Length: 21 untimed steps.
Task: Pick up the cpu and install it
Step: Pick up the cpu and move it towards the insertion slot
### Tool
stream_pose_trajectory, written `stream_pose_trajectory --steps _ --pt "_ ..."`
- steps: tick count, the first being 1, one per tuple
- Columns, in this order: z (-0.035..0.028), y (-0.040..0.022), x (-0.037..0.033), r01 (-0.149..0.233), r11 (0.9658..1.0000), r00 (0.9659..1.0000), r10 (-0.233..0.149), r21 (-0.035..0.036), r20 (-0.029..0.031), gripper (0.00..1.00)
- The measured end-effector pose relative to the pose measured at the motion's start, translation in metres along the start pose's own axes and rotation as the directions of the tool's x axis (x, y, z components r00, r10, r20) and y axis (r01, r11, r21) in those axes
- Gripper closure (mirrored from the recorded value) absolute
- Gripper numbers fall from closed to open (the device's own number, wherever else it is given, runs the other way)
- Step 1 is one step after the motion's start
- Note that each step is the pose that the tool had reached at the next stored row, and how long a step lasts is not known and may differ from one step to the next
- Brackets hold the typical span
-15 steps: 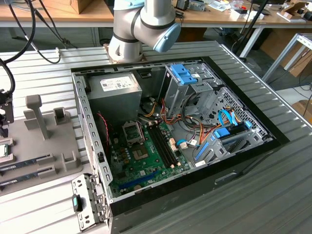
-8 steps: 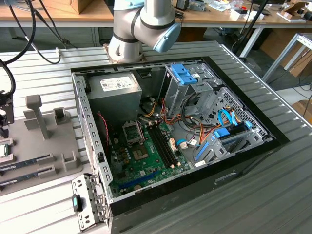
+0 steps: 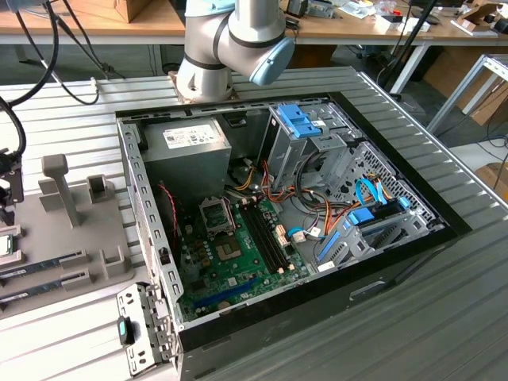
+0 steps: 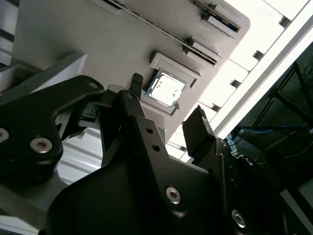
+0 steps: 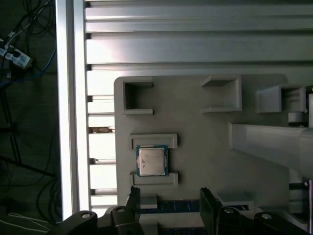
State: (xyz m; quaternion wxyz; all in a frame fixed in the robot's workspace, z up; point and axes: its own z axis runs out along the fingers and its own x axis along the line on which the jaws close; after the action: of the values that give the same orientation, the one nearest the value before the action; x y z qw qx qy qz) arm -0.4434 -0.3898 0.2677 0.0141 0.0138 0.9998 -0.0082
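Now the black two-finger gripper (image 5: pixel 169 198) hangs near the small silver-grey square cpu (image 5: pixel 151 161) in its grey plastic tray (image 5: pixel 195 127), jaws part open, holding nothing.

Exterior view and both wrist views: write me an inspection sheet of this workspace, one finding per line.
Surface: slatted metal table, grey fixture tray on it.
Job's things: cpu lying flat in its tray pocket; open computer case beside the tray.
Clutter: memory sticks in the tray.
Grippers: gripper open, near the cpu, holding nothing.
Cables: coloured wires inside the case.
Surroundings: wooden benches behind.
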Motion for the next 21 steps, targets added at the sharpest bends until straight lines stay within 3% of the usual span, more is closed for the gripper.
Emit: stream_pose_trajectory --steps 20,21 --pt "0.0063 0.0001 0.0002 0.0 1.0 1.0 0.0 0.0 0.0001 0.4" --pt "0.0088 0.0001 0.0002 0.0 1.0 1.0 0.0 0.0 0.0 0.4"
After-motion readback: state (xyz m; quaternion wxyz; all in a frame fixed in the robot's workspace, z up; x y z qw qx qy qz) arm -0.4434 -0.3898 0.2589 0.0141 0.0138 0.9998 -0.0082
